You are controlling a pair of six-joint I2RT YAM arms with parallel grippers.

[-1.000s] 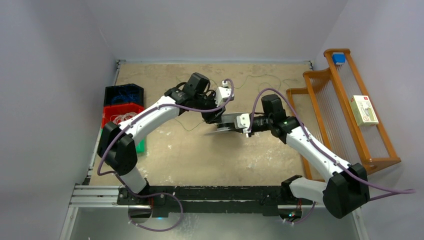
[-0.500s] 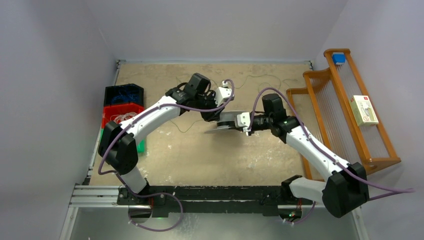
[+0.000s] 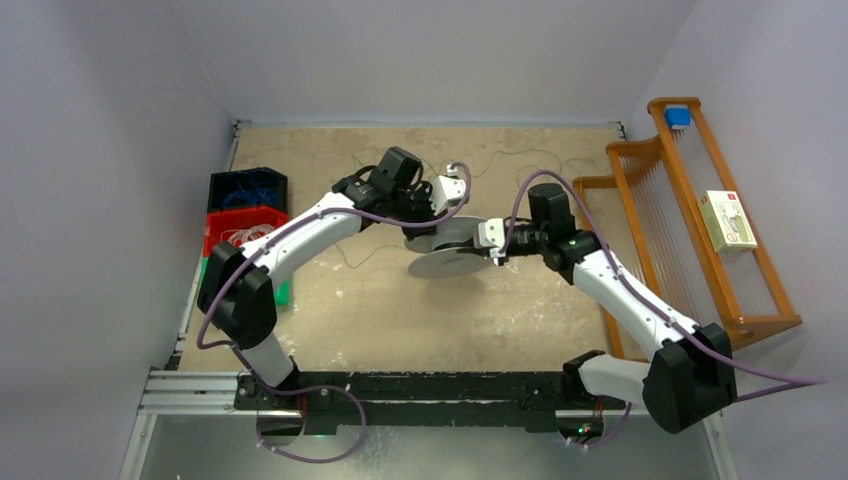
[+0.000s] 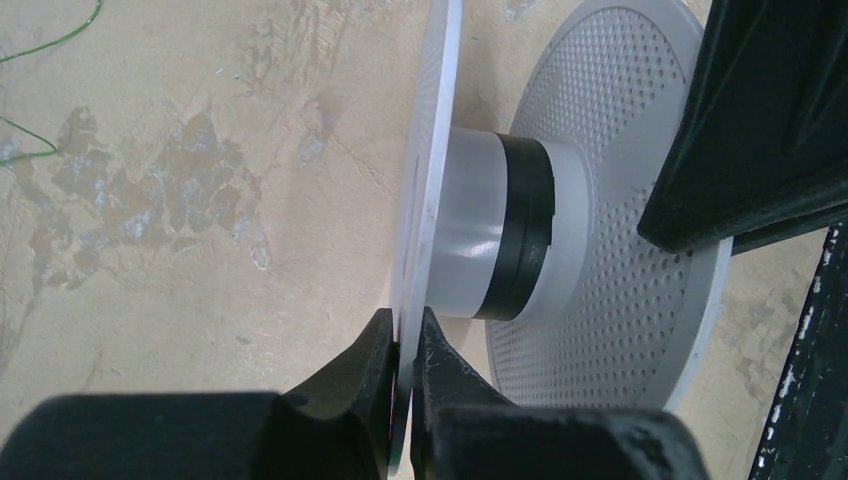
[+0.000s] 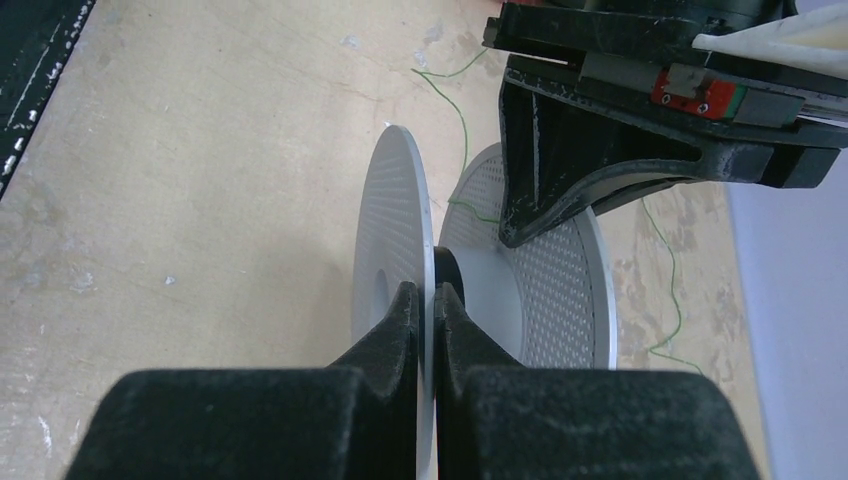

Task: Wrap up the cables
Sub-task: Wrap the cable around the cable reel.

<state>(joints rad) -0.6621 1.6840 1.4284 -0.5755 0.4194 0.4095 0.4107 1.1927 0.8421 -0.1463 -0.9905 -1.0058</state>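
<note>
Looking down from overhead, the very thin dark thread-like cable (image 3: 530, 152) trails loose over the worn tan table (image 3: 330, 330), so most of the wrapping seems left to do. The pale grey round perforated spool (image 3: 447, 252) hangs between the left gripper (image 3: 422, 235) and the right gripper (image 3: 492, 240). At the left wrist, the jaws pinch one flange rim, and a black band (image 4: 520, 230) on the hub may be wound wire. At the right wrist, the jaws clamp a flange too, with greenish wire lying slack beyond.
</note>
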